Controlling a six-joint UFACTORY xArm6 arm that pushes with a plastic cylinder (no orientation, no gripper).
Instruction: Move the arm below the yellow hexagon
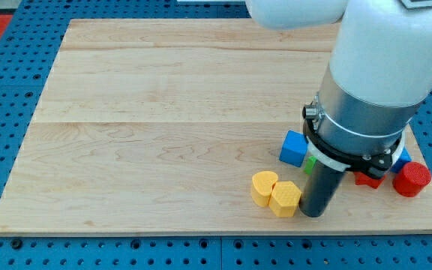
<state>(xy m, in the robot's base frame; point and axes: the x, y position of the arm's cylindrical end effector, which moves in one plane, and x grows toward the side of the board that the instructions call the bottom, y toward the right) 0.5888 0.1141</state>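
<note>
Yellow hexagon (pixel 285 199) touches my tip (pixel 313 213); arm hides green block (pixel 310 164).

On the wooden tabletop (pixel 163 112) sit a blue cube (pixel 294 148), a yellow heart-shaped block (pixel 262 187), a red cylinder (pixel 412 179), and partly hidden green (pixel 310 165) and red (pixel 367 179) pieces.
</note>
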